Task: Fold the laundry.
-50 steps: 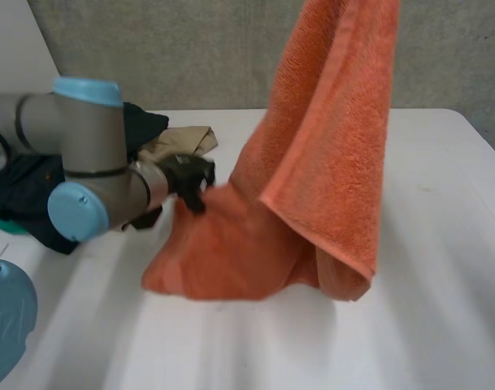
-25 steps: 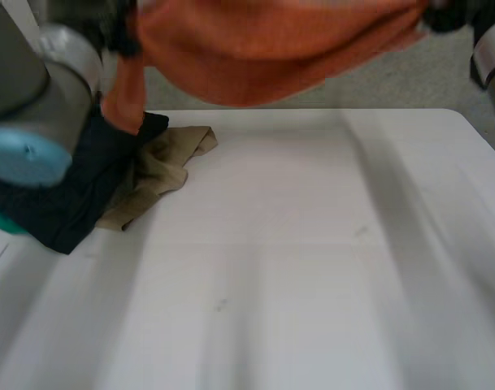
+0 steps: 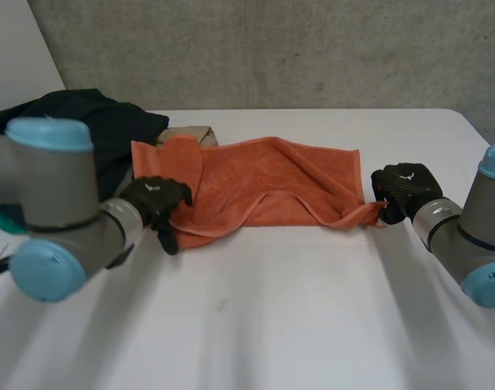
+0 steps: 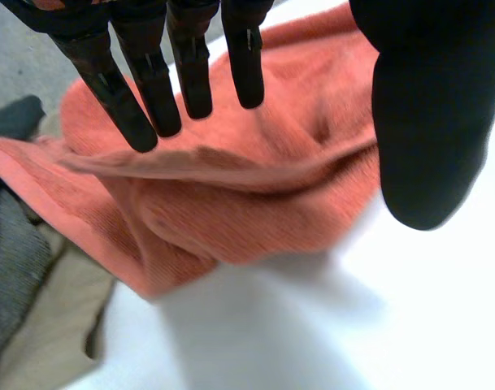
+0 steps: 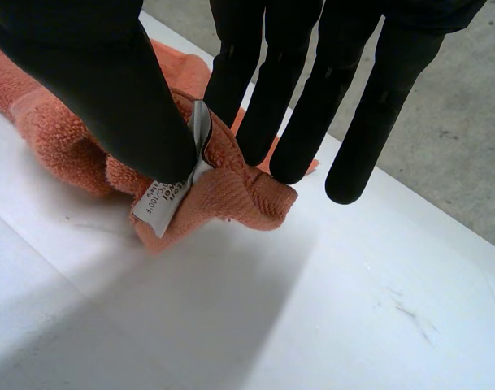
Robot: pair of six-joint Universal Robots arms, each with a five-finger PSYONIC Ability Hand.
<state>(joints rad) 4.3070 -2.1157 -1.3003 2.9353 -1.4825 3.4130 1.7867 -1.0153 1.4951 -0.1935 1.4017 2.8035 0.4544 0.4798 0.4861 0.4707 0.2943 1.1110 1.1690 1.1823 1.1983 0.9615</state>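
- The orange towel (image 3: 255, 183) lies across the far middle of the white table (image 3: 312, 325), stretched between the 2 hands. It's pretty rumpled: a ridge runs through it, and the far corner on the left side is flopped over.
- The left hand (image 3: 154, 197) sits at the towel's near left corner. Its fingers (image 4: 194, 73) are straight and well apart from the thumb (image 4: 426, 122), gripping nothing, with the towel edge just below the fingertips.
- The right hand (image 3: 405, 185) is at the near right corner. It looks like it's pinching the corner between thumb and straight fingers, but the contact is partly hidden, so I'm not 100% sure.
- I'd flatten it first: grip both near corners, pull gently apart to kill the ridge, then fold.
- The right wrist view shows a white label (image 5: 162, 203) at the pinched corner. The head view shows the dark clothes (image 3: 93, 122) and a tan cloth (image 3: 190, 134) behind the towel's left end, so don't snag those.
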